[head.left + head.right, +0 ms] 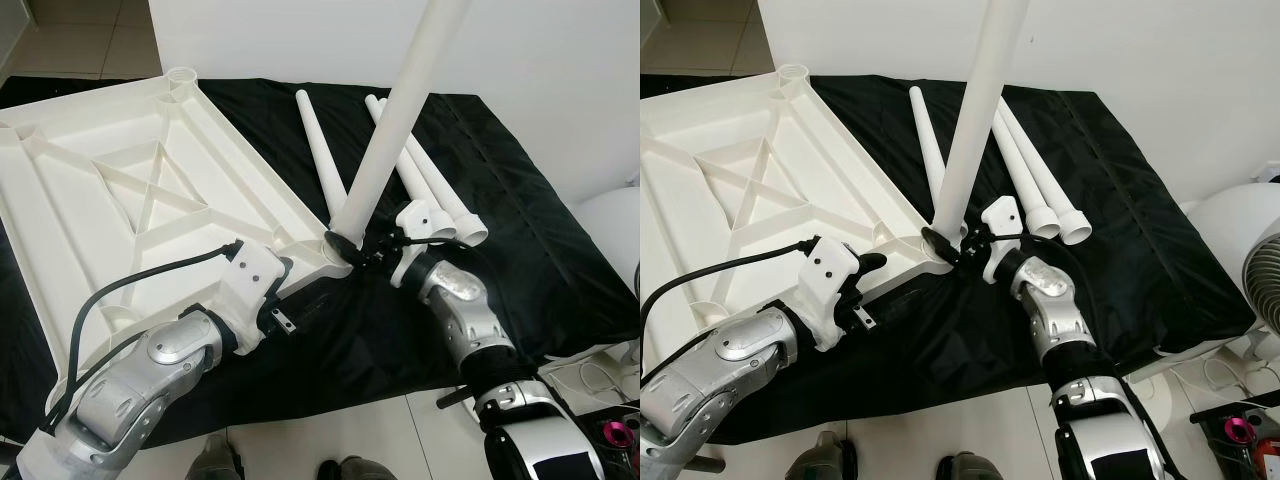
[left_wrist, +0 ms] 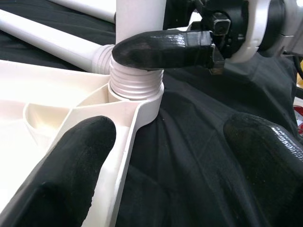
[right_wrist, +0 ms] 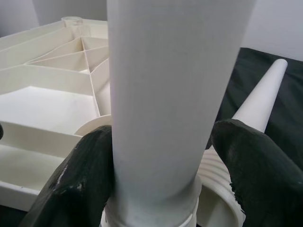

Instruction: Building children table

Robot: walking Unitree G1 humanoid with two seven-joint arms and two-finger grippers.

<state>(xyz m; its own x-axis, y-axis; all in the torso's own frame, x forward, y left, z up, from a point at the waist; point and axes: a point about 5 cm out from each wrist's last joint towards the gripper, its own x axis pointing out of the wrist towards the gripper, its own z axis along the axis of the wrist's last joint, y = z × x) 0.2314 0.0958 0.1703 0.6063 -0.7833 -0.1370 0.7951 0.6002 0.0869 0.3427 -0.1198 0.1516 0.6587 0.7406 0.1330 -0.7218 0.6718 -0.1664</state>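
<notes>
White leg [image 1: 385,150], top cut off, clamped by right claw [image 1: 352,243]; left claw [image 2: 156,156] seemingly spread beside tabletop [image 1: 110,180].

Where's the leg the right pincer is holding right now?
The upright leg stands in the tabletop's near corner socket, centre of the head views, gripped low by the right pincer; three spare legs lie just behind.

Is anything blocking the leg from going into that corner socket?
Nothing visible does. The upright leg already stands with its threaded end in the corner socket of the upturned tabletop. The right gripper clamps it low down; the left gripper straddles the tabletop's edge beside the socket.
</notes>
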